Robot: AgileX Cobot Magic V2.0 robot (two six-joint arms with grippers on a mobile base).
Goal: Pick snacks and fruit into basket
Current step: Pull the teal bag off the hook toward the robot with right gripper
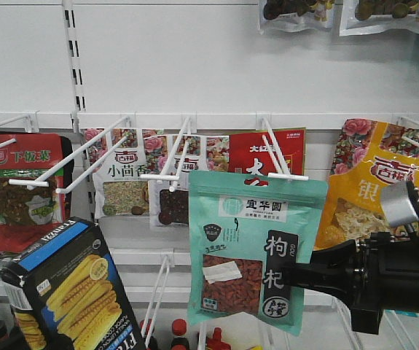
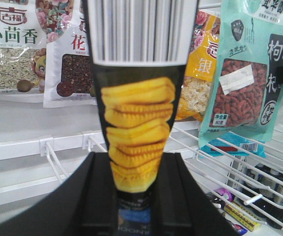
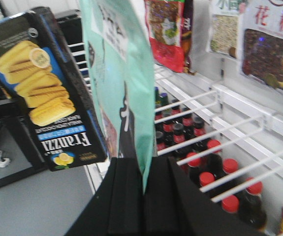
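Note:
The black-and-blue carton [image 1: 71, 292] picturing yellow pastries is held tilted at the lower left, in front of the shelves. My left gripper [image 2: 134, 196] is shut on its lower end, and the carton [image 2: 139, 123] rises between the jaws. The teal pouch [image 1: 249, 248] with a window of red berries hangs upright in the middle, its top level with the white peg tips. My right gripper [image 1: 291, 279] is shut on its right edge. In the right wrist view the gripper [image 3: 142, 182] pinches the pouch [image 3: 121, 73] edge-on, with the carton [image 3: 43, 93] to its left. Fruit and basket are out of view.
A red pouch of greens [image 1: 20, 197] and a yellow-orange pouch [image 1: 369, 182] hang on the back wall with other pouches. White pegs [image 1: 173, 157] stick out toward me. A wire shelf [image 3: 230, 142] below holds several red-capped bottles [image 3: 200, 162].

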